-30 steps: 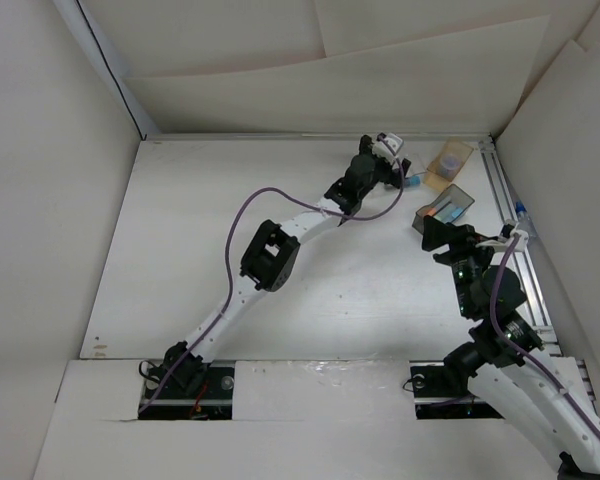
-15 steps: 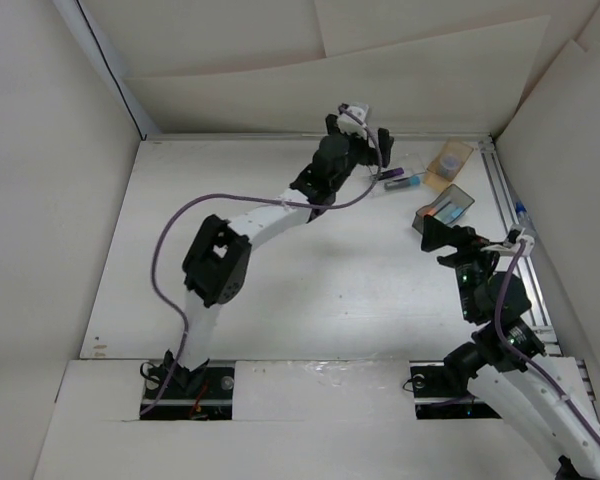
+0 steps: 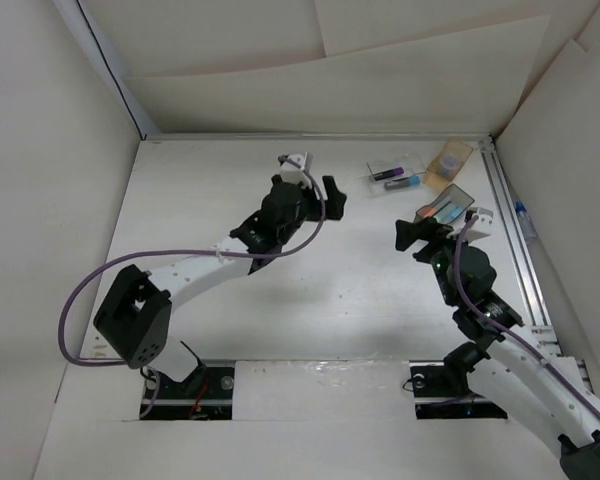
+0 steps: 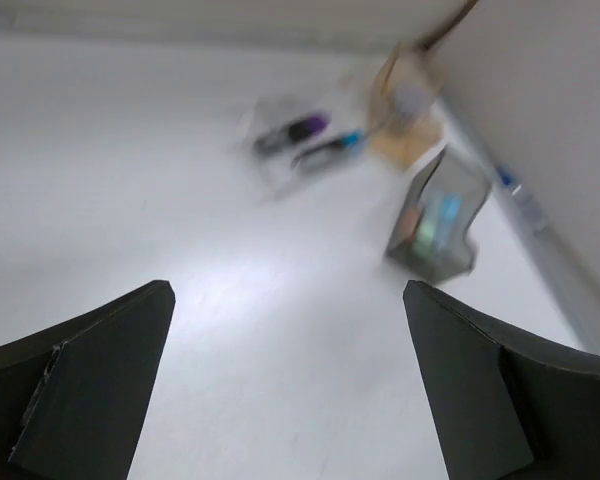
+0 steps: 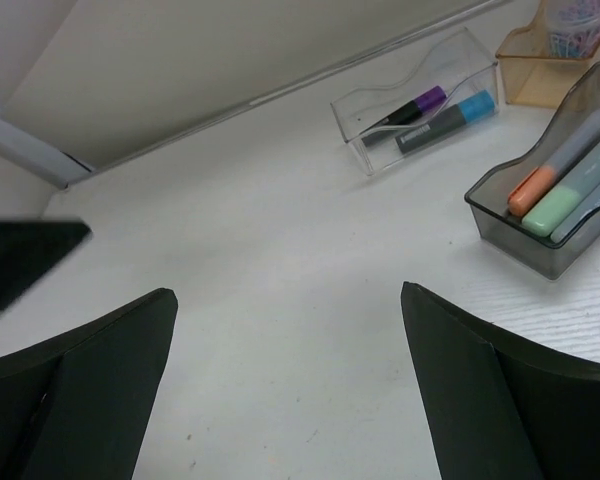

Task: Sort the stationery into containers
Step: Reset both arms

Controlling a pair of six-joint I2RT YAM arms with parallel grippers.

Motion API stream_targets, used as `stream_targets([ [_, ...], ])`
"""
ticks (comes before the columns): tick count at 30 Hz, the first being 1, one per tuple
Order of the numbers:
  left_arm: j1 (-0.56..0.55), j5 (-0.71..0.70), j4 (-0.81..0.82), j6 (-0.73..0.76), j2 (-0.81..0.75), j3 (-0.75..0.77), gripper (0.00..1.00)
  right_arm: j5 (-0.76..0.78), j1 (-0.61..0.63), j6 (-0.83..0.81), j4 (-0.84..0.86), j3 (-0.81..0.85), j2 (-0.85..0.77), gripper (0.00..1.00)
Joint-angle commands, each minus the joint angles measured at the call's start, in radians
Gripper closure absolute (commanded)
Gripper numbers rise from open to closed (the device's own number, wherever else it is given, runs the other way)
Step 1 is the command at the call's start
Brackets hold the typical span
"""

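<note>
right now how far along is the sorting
Looks nearly finished. The clear box holds two markers, the dark grey box at least two more. In hand: nothing; left gripper and right gripper are open, empty. Left: no loose marker in view; tan box contents unclear.

White table; pale cardboard walls around.

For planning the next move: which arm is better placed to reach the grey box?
Right. Its open gripper sits just beside the grey box; the left gripper is farther off.
</note>
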Motion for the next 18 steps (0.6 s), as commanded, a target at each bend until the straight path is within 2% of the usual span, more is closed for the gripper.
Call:
stream_targets([
  [1,-0.003,-0.007,-0.100,-0.045,-0.168,-0.123,0.00,-0.036,-0.003,-0.023,0.086,0.034,-0.009,0.00],
  [7,-0.003,-0.020,-0.156,-0.045,-0.418,-0.316,0.00,-0.058,0.006,-0.032,0.105,0.025,0.003,0.00],
  [14,-0.003,-0.008,-0.196,-0.055,-0.588,-0.413,0.00,-0.070,0.015,-0.051,0.124,0.025,0.021,0.00],
  [18,-0.003,0.001,-0.234,-0.055,-0.630,-0.413,0.00,-0.059,0.015,-0.051,0.124,0.025,0.041,0.00],
])
